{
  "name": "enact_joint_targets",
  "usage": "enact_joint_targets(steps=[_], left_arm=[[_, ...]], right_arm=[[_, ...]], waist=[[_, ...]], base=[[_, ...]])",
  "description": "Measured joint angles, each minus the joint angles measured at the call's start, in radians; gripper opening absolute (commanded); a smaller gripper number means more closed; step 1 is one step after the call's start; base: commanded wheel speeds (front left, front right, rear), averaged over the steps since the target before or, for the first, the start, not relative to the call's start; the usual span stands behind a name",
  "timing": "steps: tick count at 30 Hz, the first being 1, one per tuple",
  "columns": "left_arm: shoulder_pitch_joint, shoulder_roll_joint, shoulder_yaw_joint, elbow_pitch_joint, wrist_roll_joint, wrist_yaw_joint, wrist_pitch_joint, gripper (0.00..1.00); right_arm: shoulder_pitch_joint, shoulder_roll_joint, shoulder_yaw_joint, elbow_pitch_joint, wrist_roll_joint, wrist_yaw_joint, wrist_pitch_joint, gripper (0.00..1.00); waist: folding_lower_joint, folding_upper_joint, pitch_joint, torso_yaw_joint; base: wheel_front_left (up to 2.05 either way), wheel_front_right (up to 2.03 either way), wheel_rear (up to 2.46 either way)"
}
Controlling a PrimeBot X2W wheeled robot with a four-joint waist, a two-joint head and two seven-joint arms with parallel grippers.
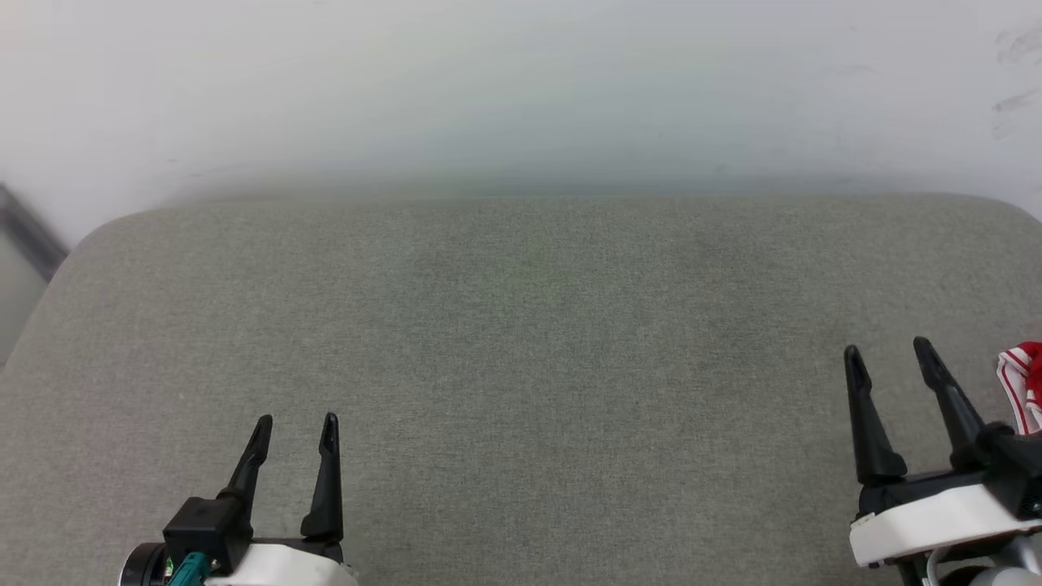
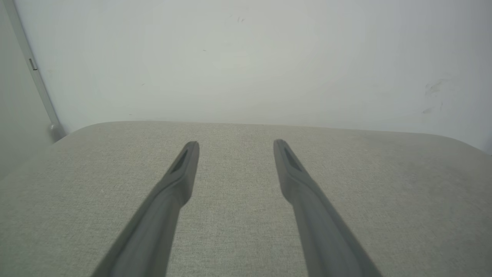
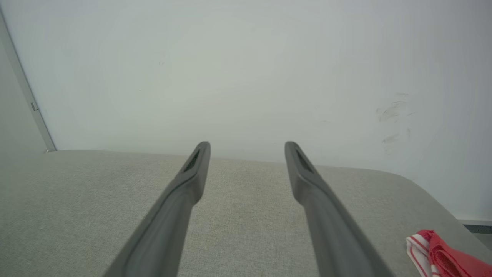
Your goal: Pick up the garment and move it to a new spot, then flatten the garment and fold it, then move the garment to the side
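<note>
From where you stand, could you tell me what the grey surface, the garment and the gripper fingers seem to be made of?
The grey surface looks like matt woven upholstery cloth: a fine weave shows. The garment seems soft fabric, bunched in folds. The fingers look like smooth, dark, matt moulded plastic, probably.

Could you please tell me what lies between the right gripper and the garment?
Only bare grey cushion: in the right wrist view, plain fabric separates the right gripper from the garment near the cushion's right edge.
</note>
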Motion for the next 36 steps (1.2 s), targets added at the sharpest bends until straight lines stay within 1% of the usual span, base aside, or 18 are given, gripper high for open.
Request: enact_joint_targets(steps=[5, 12, 21, 34, 35, 36], left_arm=[[0.012, -0.006, -0.001, 0.01, 0.025, 0.0, 0.0, 1.0], [0.022, -0.012, -0.011, -0.017, 0.051, 0.0, 0.0, 1.0], [0.029, -0.013, -0.009, -0.035, 0.045, 0.001, 0.0, 1.0], [0.029, -0.013, -0.016, -0.034, 0.02, 0.014, 0.0, 1.0], [0.03, -0.013, -0.015, -0.032, 0.017, 0.017, 0.0, 0.0], [0.031, -0.013, -0.016, -0.023, 0.016, 0.017, 0.001, 0.0]], right_arm=[[0.023, 0.031, 0.009, 0.048, 0.006, 0.0, -0.034, 1.0], [0.029, 0.05, 0.02, 0.112, -0.004, 0.0, -0.066, 1.0], [0.017, 0.055, 0.023, 0.139, -0.011, 0.0, -0.082, 1.0], [0.009, 0.059, 0.026, 0.15, -0.01, 0.0, -0.094, 1.0], [0.01, 0.059, 0.026, 0.152, -0.01, 0.0, -0.094, 0.0], [0.015, 0.059, 0.026, 0.16, -0.01, 0.0, -0.093, 0.0]], waist=[[0.0, 0.0, -0.013, 0.014], [0.0001, 0.0, -0.02, 0.017], [0.0001, 0.0, -0.026, 0.009], [0.0002, 0.0, -0.028, 0.004], [0.0002, 0.0001, -0.027, 0.004], [0.0002, 0.0, -0.027, 0.004]], base=[[0.0, 0.0, 0.0], [0.0, 0.0, 0.0], [0.0, 0.0, 0.0], [0.0, 0.0, 0.0], [0.0, 0.0, 0.0], [0.0, 0.0, 0.0]])
